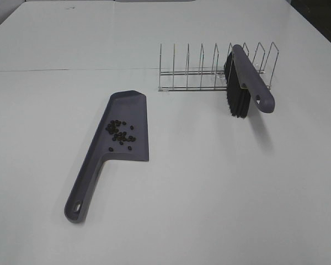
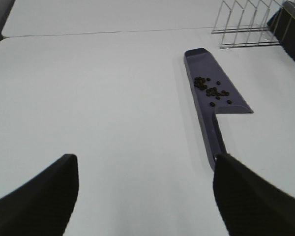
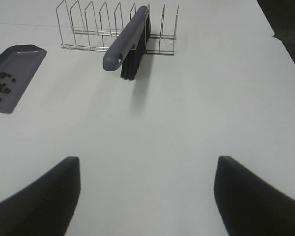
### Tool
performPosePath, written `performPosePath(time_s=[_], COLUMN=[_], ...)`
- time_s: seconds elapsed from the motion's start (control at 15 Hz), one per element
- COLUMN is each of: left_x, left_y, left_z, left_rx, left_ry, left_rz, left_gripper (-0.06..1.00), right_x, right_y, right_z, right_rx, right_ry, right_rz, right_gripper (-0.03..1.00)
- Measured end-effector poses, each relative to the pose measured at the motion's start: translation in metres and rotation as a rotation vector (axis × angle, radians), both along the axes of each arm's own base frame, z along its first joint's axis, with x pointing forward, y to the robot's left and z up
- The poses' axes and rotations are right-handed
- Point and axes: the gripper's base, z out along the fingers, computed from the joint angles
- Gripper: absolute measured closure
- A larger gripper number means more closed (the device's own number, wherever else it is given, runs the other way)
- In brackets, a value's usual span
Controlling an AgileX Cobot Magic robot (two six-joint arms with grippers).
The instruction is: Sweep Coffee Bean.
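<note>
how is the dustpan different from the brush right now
The dustpan lies flat on the table; the brush leans propped in the wire rack. The dustpan holds the coffee beans; the brush carries black bristles and no beans. Both have purple-grey handles with a hanging hole.

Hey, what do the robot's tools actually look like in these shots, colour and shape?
Only the fingertips show, in the wrist views. The left tool has two dark, near-black fingers with rounded, matte, wedge-shaped ends. The right tool looks the same. No cables, markings or arm links are visible, and the overhead view shows no arm at all.
</note>
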Motion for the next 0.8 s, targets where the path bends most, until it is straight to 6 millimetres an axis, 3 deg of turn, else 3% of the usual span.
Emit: performPosePath(time_s=[0.8], left_x=[0.0002], left_y=[0.0000], left_z=[0.0002], left_rx=[0.000], left_ry=[-0.003], left_rz=[0.009], left_gripper=[0.23], right_x=[0.0000], right_y=[0.0002], right_z=[0.0000], right_rx=[0.002], right_ry=[0.000], right_rz=[0.002], right_gripper=[0.30])
